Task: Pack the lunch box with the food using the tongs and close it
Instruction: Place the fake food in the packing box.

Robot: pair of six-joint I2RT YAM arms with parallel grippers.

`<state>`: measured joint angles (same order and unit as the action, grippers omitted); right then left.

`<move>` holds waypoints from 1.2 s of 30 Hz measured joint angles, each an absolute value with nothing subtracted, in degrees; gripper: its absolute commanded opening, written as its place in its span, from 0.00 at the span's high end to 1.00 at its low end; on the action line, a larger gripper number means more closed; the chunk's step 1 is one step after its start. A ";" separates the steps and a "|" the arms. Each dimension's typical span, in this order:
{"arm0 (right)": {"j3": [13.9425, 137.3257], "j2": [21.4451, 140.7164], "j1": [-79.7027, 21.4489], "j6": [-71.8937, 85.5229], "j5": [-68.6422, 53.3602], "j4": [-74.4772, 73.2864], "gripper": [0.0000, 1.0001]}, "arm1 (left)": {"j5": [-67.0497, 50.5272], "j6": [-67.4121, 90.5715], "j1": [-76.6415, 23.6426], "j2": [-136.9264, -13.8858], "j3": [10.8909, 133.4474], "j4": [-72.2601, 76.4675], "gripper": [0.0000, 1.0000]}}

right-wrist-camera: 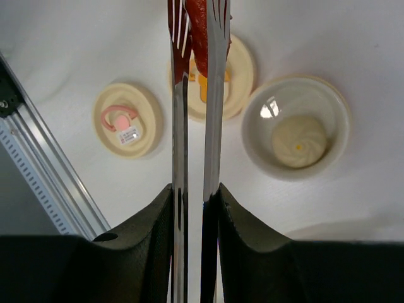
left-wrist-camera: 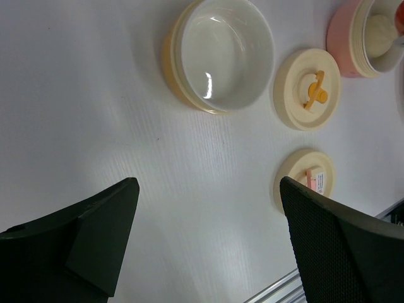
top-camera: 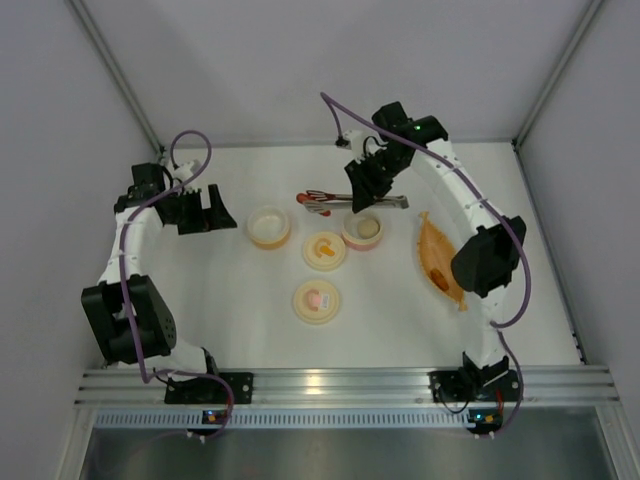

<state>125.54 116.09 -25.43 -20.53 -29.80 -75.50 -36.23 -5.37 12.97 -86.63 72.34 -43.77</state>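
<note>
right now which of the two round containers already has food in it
The pink container: the cream-white ball sits inside it. The yellow container is empty.

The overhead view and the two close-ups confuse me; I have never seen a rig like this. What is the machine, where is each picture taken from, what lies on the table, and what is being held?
The machine is two robot arms bolted at the near edge of a white table. One picture looks down from above. The other two come from a camera on each wrist, so each shows that arm's own fingers. On the table lie a yellow round bowl with nothing in it, a pink round bowl with a cream-white ball inside, a cream lid with an orange handle, a cream lid with a pink handle and an orange boat-shaped tray. The right gripper is shut on slim grey metal tongs, whose tips pinch a short red sausage. The left gripper is open and holds nothing.
</note>
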 measured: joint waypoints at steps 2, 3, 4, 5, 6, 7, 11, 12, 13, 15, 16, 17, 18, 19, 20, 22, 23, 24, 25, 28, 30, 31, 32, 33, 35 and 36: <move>126.48 118.19 -26.87 -19.07 -31.29 -74.28 1.00 | -36.42 -5.13 13.15 -87.09 72.34 -43.81 0.02; 126.48 118.93 -27.66 -17.96 -32.29 -72.69 1.00 | -36.47 -4.99 13.15 -87.20 72.34 -43.79 0.02; 126.48 119.68 -28.51 -17.63 -32.71 -71.88 1.00 | -36.56 -4.86 13.15 -87.31 72.34 -43.81 0.02; 126.43 120.25 -29.28 -16.86 -33.28 -70.57 1.00 | -36.60 -4.80 13.15 -87.42 72.38 -43.83 0.02; 126.43 120.66 -30.04 -16.34 -33.67 -69.30 1.00 | -36.62 -4.69 13.15 -87.57 72.49 -43.86 0.02; 126.43 121.12 -30.83 -15.84 -34.02 -67.90 1.00 | -36.60 -4.60 13.15 -87.77 72.66 -43.88 0.02; 125.93 121.99 -33.15 -13.61 -35.64 -61.56 1.00 | -36.62 -4.40 13.17 -88.49 72.99 -43.81 0.02; 125.12 121.99 -33.43 -12.99 -36.29 -59.37 1.00 | -36.64 -4.32 13.17 -88.66 72.99 -43.81 0.02; 124.20 121.99 -33.63 -12.27 -36.82 -57.25 1.00 | -36.64 -4.16 13.17 -88.82 72.99 -43.83 0.02; 121.99 121.99 -33.76 -11.03 -37.34 -53.19 1.00 | -36.67 -3.97 13.17 -89.10 72.99 -43.75 0.02; 121.10 122.08 -33.76 -10.46 -37.39 -51.79 1.00 | -36.67 -3.81 13.17 -89.27 72.99 -43.75 0.02; 120.79 122.41 -33.76 -10.07 -37.39 -50.96 1.00 | -36.67 -3.64 13.17 -89.43 72.99 -43.75 0.02; 120.79 122.83 -33.80 -9.76 -37.43 -50.13 1.00 | -36.69 -3.40 13.17 -89.56 72.99 -43.75 0.02; 120.86 123.28 -33.87 -9.34 -37.43 -49.17 1.00 | -36.69 -3.18 13.17 -89.65 72.99 -43.72 0.02; 120.88 123.74 -33.93 -9.17 -37.45 -48.10 1.00 | -36.69 -3.07 13.17 -89.65 72.99 -43.72 0.02; 120.90 124.88 -34.13 -8.73 -37.54 -46.17 1.00 | -37.12 -2.61 13.39 -89.65 72.99 -43.57 0.02; 120.90 125.40 -34.17 -8.58 -37.63 -45.34 1.00 | -37.60 -2.37 13.67 -89.65 72.99 -43.46 0.02; 120.90 126.06 -34.24 -8.32 -37.67 -44.49 1.00 | -38.46 -1.93 14.24 -89.65 72.99 -43.35 0.02; 120.90 126.72 -34.28 -8.08 -37.80 -43.79 1.00 | -39.33 -1.61 15.03 -89.65 72.99 -43.16 0.02; 120.88 128.22 -34.33 -7.38 -38.26 -42.35 1.00 | -41.10 -0.40 17.37 -89.65 73.08 -42.81 0.02; 120.86 129.01 -34.37 -7.22 -38.79 -41.80 1.00 | -41.39 -0.10 18.39 -89.76 73.28 -42.74 0.02; 120.79 129.21 -34.39 -7.22 -38.89 -41.50 1.00 | -41.45 0.03 18.57 -89.86 73.41 -42.70 0.02; 120.75 129.45 -34.44 -7.22 -39.00 -41.30 1.00 | -41.60 0.08 18.57 -90.00 73.47 -42.65 0.02; 120.73 129.60 -34.46 -7.22 -39.09 -41.12 1.00 | -41.82 0.10 18.57 -90.21 73.49 -42.65 0.02; 120.20 129.71 -34.50 -7.27 -39.16 -40.62 1.00 | -42.26 0.12 18.52 -90.74 73.49 -42.63 0.02; 119.68 129.71 -34.50 -7.31 -39.29 -40.23 1.00 | -42.50 0.12 18.48 -91.02 73.49 -42.63 0.02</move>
